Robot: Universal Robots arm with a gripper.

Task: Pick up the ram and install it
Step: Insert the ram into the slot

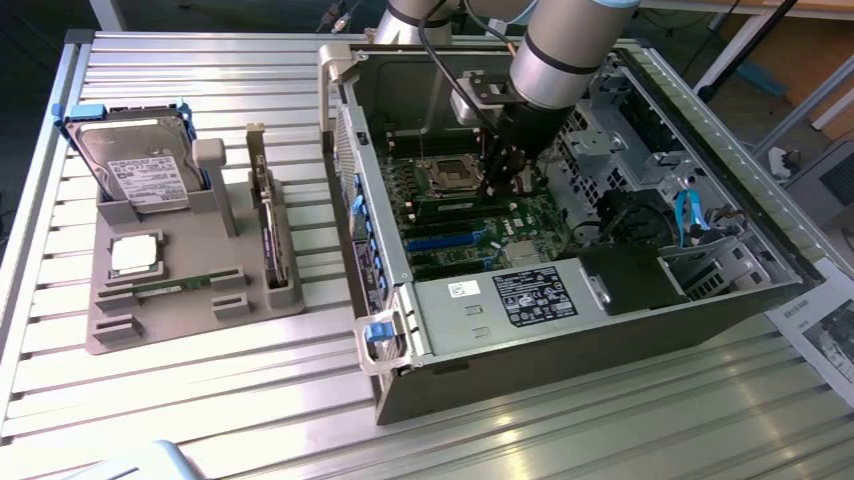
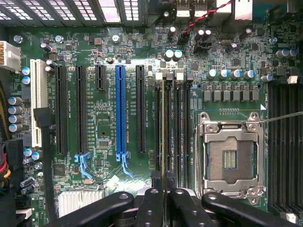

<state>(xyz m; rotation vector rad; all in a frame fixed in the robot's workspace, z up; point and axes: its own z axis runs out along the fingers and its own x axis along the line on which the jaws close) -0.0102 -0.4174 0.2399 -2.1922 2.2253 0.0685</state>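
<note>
Wrist view has the end effector [image 2: 163, 194] pinched narrow on the ram [image 2: 163, 118], held edge-on along the memory slots [image 2: 176, 123] beside the processor socket [image 2: 230, 156] inside the open case [image 1: 534, 370], so installing seems in hand, calling for square alignment with one slot.

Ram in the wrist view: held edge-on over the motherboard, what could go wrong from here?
1. The ram, clamped in the pincer, runs along a row of narrow memory slots; a slight sideways offset could press it onto a slot wall rather than into a slot.
2. The open processor socket, contacts bare, lies close beside those slots; a slip there could damage it.
</note>
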